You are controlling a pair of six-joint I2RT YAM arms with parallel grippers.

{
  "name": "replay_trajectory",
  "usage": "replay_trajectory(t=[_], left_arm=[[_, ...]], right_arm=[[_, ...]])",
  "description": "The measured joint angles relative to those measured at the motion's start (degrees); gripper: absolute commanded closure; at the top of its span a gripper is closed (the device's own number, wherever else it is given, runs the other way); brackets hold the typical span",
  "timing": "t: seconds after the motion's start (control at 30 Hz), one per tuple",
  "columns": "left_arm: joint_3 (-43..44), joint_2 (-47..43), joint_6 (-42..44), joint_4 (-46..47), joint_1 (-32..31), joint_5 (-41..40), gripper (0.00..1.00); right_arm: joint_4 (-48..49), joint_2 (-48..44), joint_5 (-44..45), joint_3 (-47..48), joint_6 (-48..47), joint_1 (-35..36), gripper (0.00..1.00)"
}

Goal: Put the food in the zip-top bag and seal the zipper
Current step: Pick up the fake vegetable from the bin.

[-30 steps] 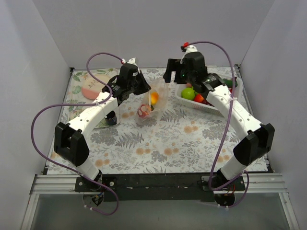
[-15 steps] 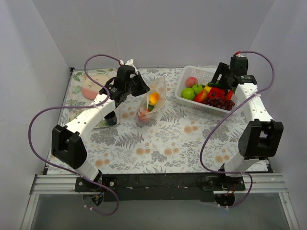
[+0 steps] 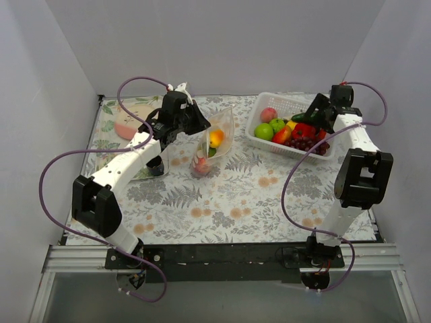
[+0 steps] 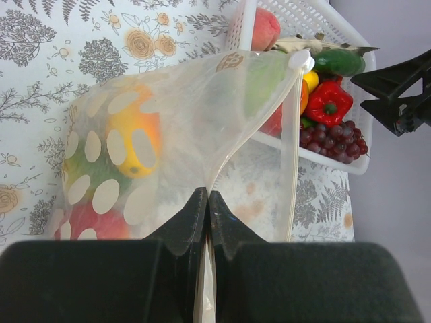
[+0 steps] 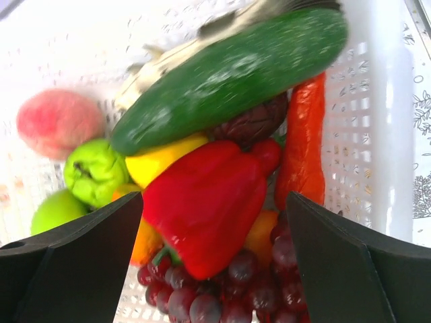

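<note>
My left gripper (image 3: 195, 124) is shut on the rim of the clear polka-dot zip-top bag (image 3: 214, 142) and holds it up with its mouth open. In the left wrist view the bag (image 4: 168, 134) holds an orange-yellow fruit (image 4: 135, 138), a green piece and a red piece. Its zipper strip (image 4: 291, 155) hangs straight down at the right. My right gripper (image 3: 316, 116) is open above the white slotted basket (image 3: 264, 145). In the right wrist view a red pepper (image 5: 209, 202), a green cucumber (image 5: 229, 74), purple grapes (image 5: 229, 289), a carrot, a peach and green fruits lie below the open jaws.
A pink plate (image 3: 128, 126) sits at the back left of the floral mat. A small dark object (image 3: 156, 168) stands near the left arm. White walls close in the left, back and right sides.
My right gripper has swung from beside the bag's mouth out to the right and now hovers over the basket's right part. The left gripper and the bag have hardly moved.
</note>
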Motion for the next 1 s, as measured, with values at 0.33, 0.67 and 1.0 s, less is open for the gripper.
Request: replay_trajectory(t=[0.33,0.67,1.0], left_arm=[[0.0,0.0,0.0,0.1,0.6,0.2,1.0],[0.0,0.0,0.2,0.0,0.6,0.1,1.0],[0.0,0.0,0.5,0.0,0.6,-0.2,1.0]], right_arm=[[9.4,3.4,-2.5,-0.3,13.1,-4.4,0.05],[16.6,8.7,-3.5,-1.0,22.0,-4.3,0.11],[20.7,10.7,-3.7,-1.1,25.5,-4.2,0.86]])
